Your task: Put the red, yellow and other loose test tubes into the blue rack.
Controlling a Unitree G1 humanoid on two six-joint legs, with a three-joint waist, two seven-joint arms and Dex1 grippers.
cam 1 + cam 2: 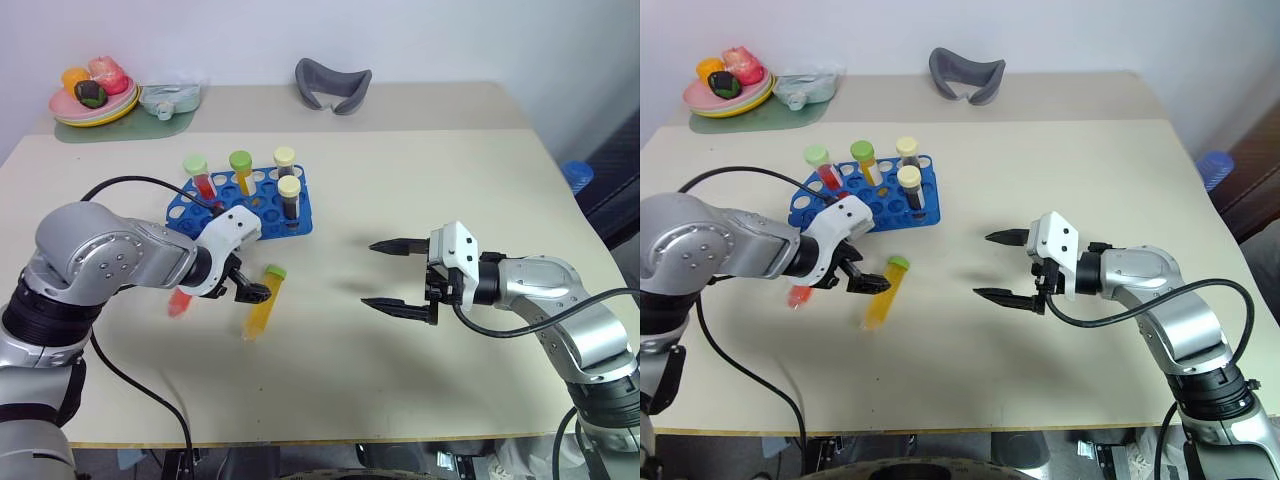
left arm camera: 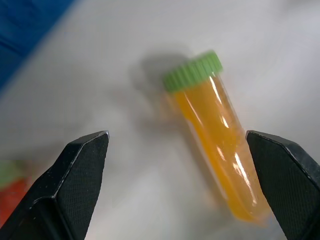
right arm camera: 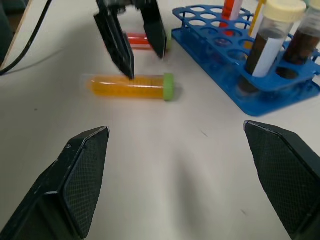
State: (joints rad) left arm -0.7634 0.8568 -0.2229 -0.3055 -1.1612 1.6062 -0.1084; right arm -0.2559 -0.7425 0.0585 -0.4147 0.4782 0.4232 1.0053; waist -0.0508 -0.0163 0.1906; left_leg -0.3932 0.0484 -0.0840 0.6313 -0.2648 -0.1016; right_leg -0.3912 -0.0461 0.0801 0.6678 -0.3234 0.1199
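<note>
**Yellow tube could be knocked away**

The left claw point(image 1: 243, 283) is being held wide open just above the yellow tube point(image 1: 262, 302), which is lying flat on the desk point(image 1: 420, 170) near the blue rack point(image 1: 243, 203). A red tube point(image 3: 139, 40) is lying just behind it. The right claw point(image 1: 397, 275) is also being held wide, with nothing in it. If one finger is brought down on the round tube, it might be rolled away or bumped into the red one.
</note>
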